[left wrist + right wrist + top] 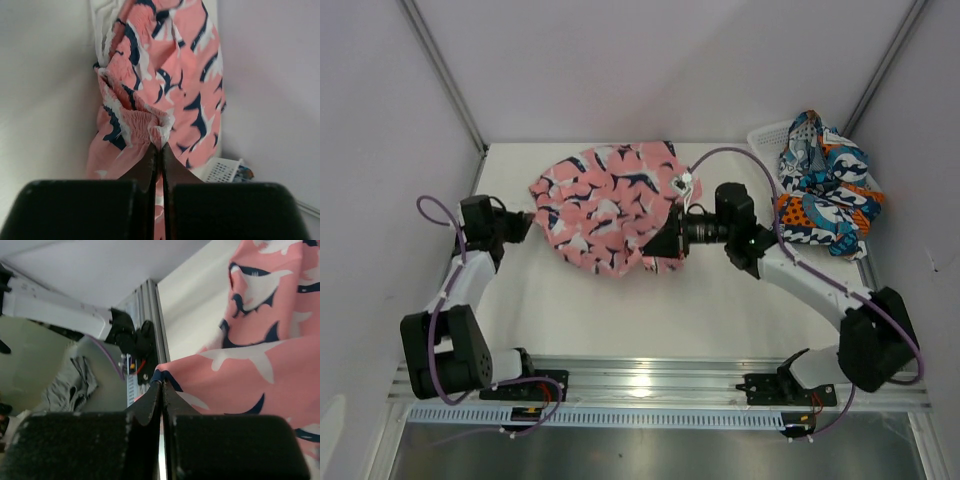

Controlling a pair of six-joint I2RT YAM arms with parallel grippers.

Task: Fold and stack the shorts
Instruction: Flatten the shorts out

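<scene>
Top view: the pink shorts (605,205) lie between our arms, long axis left to right. The left gripper (527,226) pinches their left end and the right gripper (662,243) their near right edge. The patterned shorts (825,190) are heaped on the basket (767,134), well apart.
Left wrist: our jaws are clamped on the elastic waistband (142,125), and the cloth runs straight ahead.
Right wrist: our jaws are closed on a hem (172,376), and the cloth spreads rightward.

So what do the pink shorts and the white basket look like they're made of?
Pink shorts: soft matte fabric, probably thin cloth; it drapes, wrinkles and bunches into fine gathers. White basket: likely rigid plastic, judging by its moulded mesh grid; its finish is too small to judge.
</scene>
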